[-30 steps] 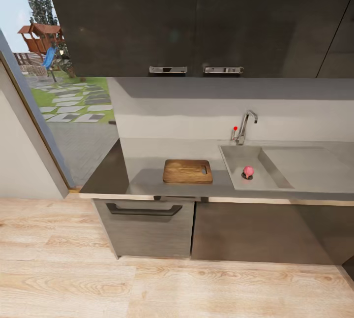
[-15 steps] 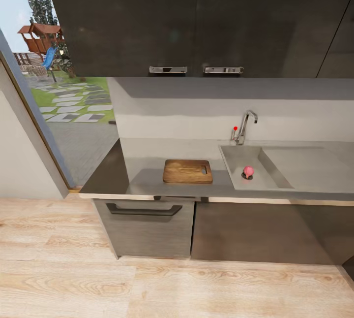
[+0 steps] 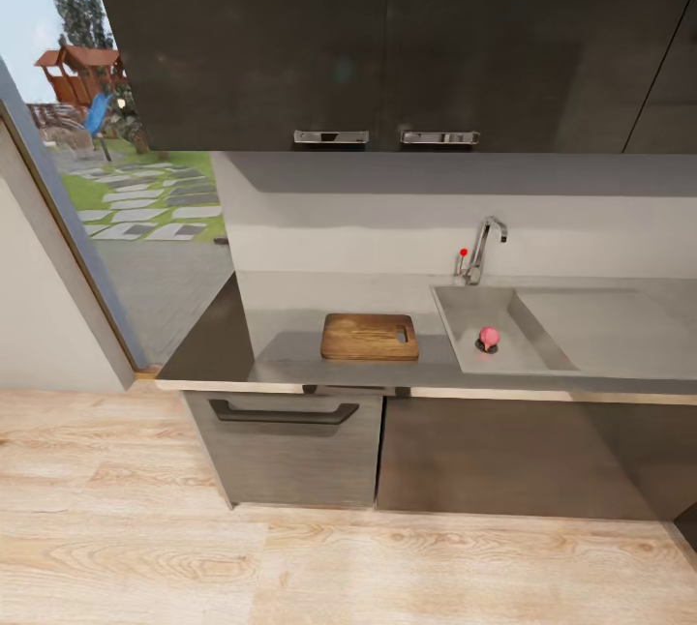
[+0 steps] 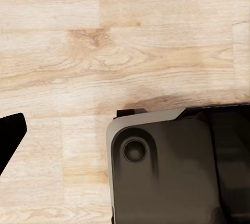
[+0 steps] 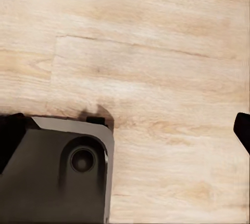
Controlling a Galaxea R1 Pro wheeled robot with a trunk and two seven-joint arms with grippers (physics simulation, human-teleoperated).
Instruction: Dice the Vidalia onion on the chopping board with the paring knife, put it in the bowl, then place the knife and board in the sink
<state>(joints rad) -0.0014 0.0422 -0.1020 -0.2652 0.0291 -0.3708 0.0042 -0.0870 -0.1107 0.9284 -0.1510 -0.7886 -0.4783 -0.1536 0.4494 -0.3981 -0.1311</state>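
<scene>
A black finger tip of the left gripper (image 4: 10, 136) is seen at the edge of the left wrist view. How wide the gripper is open cannot be told, and nothing is seen held in it. Under that finger tip the light wood floor (image 4: 130, 36) is seen. Near the finger tip, over the same floor, a dark grey corner of the robot's base (image 4: 166, 172) is seen, with a round hole in it.

A black finger tip of the right gripper (image 5: 242, 130) is seen at the edge of the right wrist view. How wide it is open cannot be told either, and nothing is seen held in it. The wood floor is seen under it too, and another corner of the base is seen well apart from the tip.

Farther out, in the head view, the grey countertop (image 3: 290, 315) is seen across the floor. The chopping board (image 3: 370, 337) is laid flat on it, near the front edge, with its slot handle turned to the sink (image 3: 465, 311). The sink is set just beside the board. The Vidalia onion (image 3: 489, 336) is seen as a small pink ball inside the basin, by the drain. A chrome tap (image 3: 484, 248) with a red knob (image 3: 463, 252) is fixed behind the basin. Glossy dark cabinets (image 3: 387, 35) are hung above. A garden (image 3: 136, 199) is seen through the glass on the left.
</scene>
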